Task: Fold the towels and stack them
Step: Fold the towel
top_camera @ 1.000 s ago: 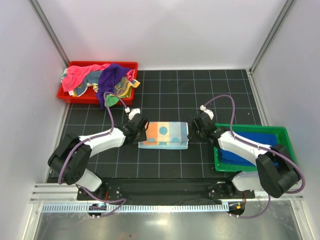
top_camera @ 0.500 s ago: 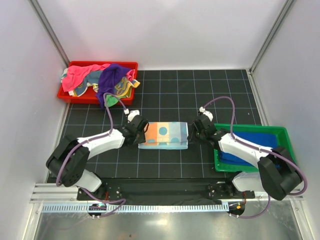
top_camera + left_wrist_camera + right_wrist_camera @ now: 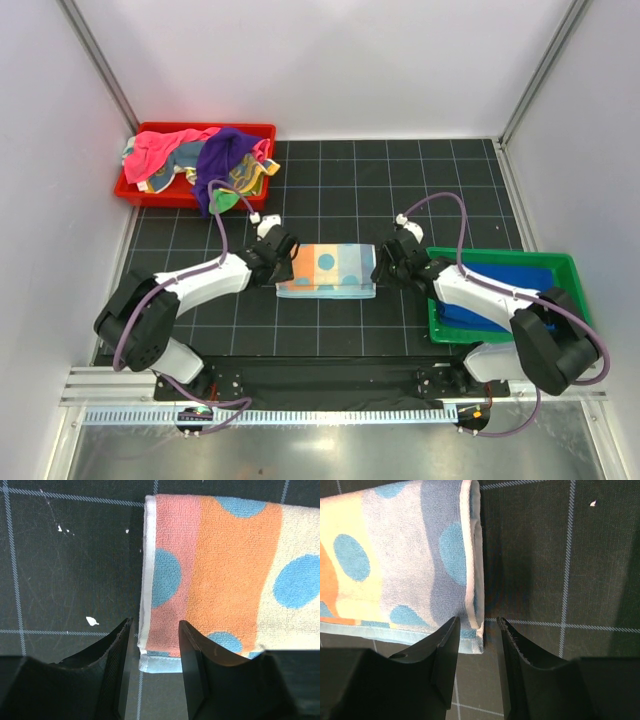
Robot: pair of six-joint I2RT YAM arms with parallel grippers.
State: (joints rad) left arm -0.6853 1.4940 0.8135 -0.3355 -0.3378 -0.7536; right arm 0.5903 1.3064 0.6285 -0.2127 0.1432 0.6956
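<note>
Overhead, left pincer (image 3: 155, 625) and right pincer (image 3: 477, 621) gape astride the dotted towel (image 3: 327, 268), its corners half-hidden.

The folded towel (image 3: 326, 269) runs in broad bands. It is pink just ahead of the left gripper (image 3: 155, 627), then orange and cream, and lavender-blue ahead of the right gripper (image 3: 477, 622). Teal-blue dots are scattered over every band. Its hem is white, with a light blue edge nearest both claws.

Both grippers' fingers are black. The mat (image 3: 400, 190) under them is black with a pale grid and a few white flecks.

Well beyond the left gripper, a red tray (image 3: 256, 130) holds a pink towel (image 3: 160, 146), a purple towel (image 3: 222, 155) and a teal-and-yellow towel (image 3: 246, 178). Behind the right gripper, a green tray (image 3: 500, 255) holds a royal blue towel (image 3: 505, 285).
</note>
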